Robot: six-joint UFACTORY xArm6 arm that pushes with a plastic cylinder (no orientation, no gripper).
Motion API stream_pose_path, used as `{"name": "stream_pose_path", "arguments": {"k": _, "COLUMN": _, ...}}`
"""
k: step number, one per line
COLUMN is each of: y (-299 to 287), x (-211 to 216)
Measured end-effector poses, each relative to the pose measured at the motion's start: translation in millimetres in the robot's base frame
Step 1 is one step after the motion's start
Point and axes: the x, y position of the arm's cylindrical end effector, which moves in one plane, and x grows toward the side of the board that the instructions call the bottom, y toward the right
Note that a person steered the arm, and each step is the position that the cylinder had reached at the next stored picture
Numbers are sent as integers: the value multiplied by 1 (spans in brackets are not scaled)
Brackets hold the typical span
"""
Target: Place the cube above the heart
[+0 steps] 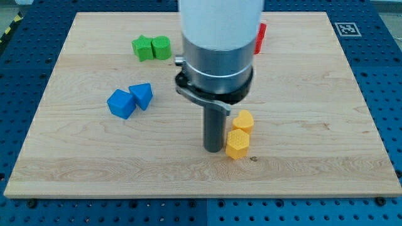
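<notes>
A blue cube (121,103) lies on the wooden board at the view's left, touching a blue wedge-shaped block (142,95) on its right. A yellow heart (243,120) lies right of the board's centre, with a yellow hexagonal block (237,144) touching it just below. My tip (214,150) rests on the board right beside the left side of the yellow hexagonal block, below and left of the heart. The tip is far to the right of the blue cube.
Two green blocks (144,48) (161,47) sit side by side at the view's upper left. A red block (260,37) near the top is mostly hidden behind the arm's body. The board's edge (201,196) runs along the view's bottom.
</notes>
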Motion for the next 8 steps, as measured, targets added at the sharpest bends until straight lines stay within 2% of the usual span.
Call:
{"name": "stream_pose_path", "arguments": {"k": 2, "y": 13, "x": 1}}
{"name": "stream_pose_path", "arguments": {"k": 3, "y": 1, "x": 8}}
{"name": "stream_pose_path", "arguments": {"k": 4, "y": -25, "x": 24}}
{"name": "stream_pose_path", "arguments": {"k": 6, "y": -38, "x": 27}}
{"name": "stream_pose_path", "arguments": {"k": 7, "y": -67, "x": 27}}
{"name": "stream_pose_path", "arguments": {"k": 8, "y": -101, "x": 1}}
